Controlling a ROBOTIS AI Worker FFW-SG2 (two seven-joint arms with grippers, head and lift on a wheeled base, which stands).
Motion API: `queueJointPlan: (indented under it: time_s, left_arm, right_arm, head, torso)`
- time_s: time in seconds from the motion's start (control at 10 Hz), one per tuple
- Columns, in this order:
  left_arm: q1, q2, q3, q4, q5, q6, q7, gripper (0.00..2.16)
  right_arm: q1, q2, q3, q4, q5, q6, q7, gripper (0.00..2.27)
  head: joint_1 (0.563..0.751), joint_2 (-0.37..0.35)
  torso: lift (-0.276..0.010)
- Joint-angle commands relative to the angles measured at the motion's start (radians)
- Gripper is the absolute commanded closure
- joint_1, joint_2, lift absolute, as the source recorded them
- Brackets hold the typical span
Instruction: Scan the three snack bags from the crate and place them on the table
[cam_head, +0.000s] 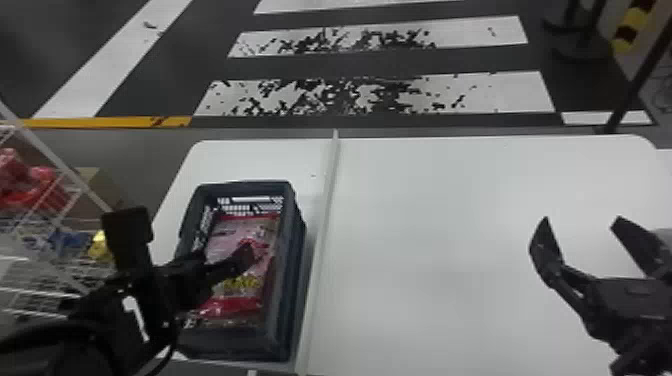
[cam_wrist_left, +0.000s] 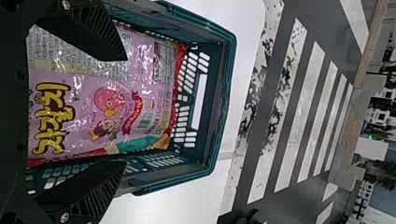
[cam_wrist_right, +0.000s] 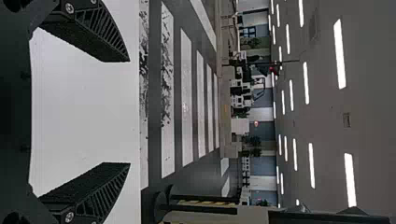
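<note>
Teal crate (cam_wrist_left: 225, 70): below the left gripper (cam_head: 223, 254), on the table (cam_head: 425, 225); openwork walls.
Bag (cam_wrist_left: 105, 109): lying in the crate, under the left gripper's fingers; pink, with red ends and yellow lettering. What lies beneath it I cannot tell.
Left gripper: spread wide above the bag, nothing gripped; I cannot tell whether a fingertip touches it.
Strip (cam_head: 327, 200): pale, running just beside the crate, between the two grippers.
Right gripper (cam_head: 581, 225): fingers parted, holding nothing, over the table, well apart from the crate.
Wire rack (cam_head: 37, 260): left of the left gripper; red, blue and yellow things in it, too blurred to name.
</note>
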Motion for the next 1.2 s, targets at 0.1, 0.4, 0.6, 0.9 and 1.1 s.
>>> queueJointPlan:
  time_s: [0.1, 0.4, 0.6, 0.9, 1.1]
  left_arm:
    - [-0.09, 0.002, -0.022, 0.025, -0.03, 0.142, 0.001, 0.09]
    - [-0.107, 0.0, -0.068, 0.036, -0.128, 0.191, 0.025, 0.09]
    - [-0.109, 0.0, -0.065, 0.064, -0.131, 0.194, 0.024, 0.11]
    - [-0.109, -0.001, -0.065, 0.082, -0.124, 0.203, 0.036, 1.86]
    - [-0.109, 0.0, -0.065, 0.077, -0.125, 0.249, 0.002, 1.9]
  right_arm:
    - [-0.022, -0.011, -0.001, 0.029, 0.001, -0.004, -0.002, 0.1]
    - [-0.039, -0.025, -0.001, 0.059, -0.001, -0.007, -0.011, 0.1]
    - [-0.048, -0.037, -0.001, 0.072, -0.002, -0.013, -0.015, 0.1]
    - [-0.048, -0.043, -0.001, 0.076, -0.007, -0.022, -0.017, 0.1]
    - [-0.042, -0.043, -0.001, 0.076, -0.01, -0.035, -0.021, 0.1]
  head:
    - [0.695, 0.167]
    - [0.695, 0.151]
    - [0.695, 0.152]
    - [0.695, 0.153]
    - [0.695, 0.149]
  torso:
    - [-0.062]
    - [-0.062]
    - [-0.062]
    - [-0.062]
    - [-0.062]
